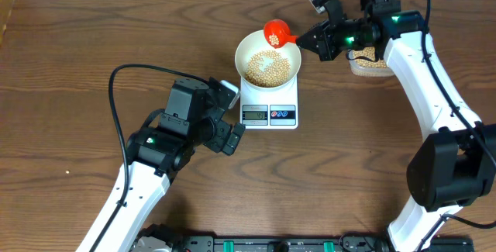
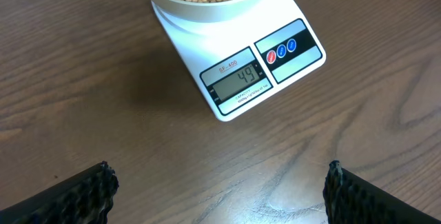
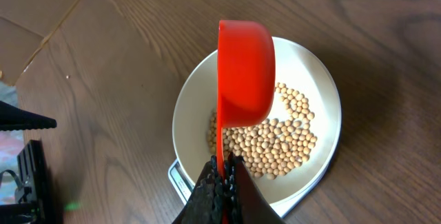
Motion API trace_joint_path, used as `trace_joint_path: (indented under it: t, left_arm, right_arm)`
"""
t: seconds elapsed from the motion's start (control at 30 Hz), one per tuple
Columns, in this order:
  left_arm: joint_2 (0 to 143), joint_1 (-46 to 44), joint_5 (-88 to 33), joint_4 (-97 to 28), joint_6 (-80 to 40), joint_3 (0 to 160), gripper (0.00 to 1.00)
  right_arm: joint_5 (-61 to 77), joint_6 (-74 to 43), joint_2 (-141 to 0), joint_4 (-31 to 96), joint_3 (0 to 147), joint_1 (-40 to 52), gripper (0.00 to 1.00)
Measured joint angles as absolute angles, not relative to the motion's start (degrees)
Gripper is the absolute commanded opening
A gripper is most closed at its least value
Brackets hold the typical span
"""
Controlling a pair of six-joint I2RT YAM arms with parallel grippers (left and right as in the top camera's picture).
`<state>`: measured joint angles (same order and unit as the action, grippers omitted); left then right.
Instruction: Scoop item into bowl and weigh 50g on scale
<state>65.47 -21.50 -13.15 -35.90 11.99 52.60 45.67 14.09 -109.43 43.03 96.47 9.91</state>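
The white scale (image 1: 269,103) carries the cream bowl (image 1: 246,47) holding a heap of tan beans (image 1: 269,67). My right gripper (image 1: 301,41) is shut on the handle of a small red scoop (image 1: 276,32), which hangs over the bowl's far rim with a few beans in it. In the right wrist view the scoop (image 3: 246,72) is turned on its side above the bowl (image 3: 193,107) and beans (image 3: 275,141), with my gripper (image 3: 224,172) clamping its handle. My left gripper (image 1: 232,136) stands open just front-left of the scale. Its wrist view shows the scale (image 2: 238,79) display reading 49 and wide-apart fingers (image 2: 89,193).
A clear tub (image 1: 368,64) of more beans sits right of the bowl, partly under my right arm. Bare wooden table lies to the left and front of the scale. Cables and a black rail run along the front edge.
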Motion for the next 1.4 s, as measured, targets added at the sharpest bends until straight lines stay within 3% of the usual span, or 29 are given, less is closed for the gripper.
trace_joint_path:
  t: [0.77,1.1,1.4]
  left_arm:
    - [65.5,-21.5,-13.1,-35.9,12.0,52.6,0.98]
    - [65.5,-21.5,-13.1,-35.9,12.0,52.6,0.98]
    - [65.5,-21.5,-13.1,-35.9,12.0,52.6,0.98]
  right_arm:
    - [42.6,14.1,-109.4,43.0,96.5,10.2,0.02]
    - [34.1,15.5,-109.4,44.0,96.5,16.3,0.01]
    - [32.0,15.7,-109.4,44.1,96.5,16.1,0.01]
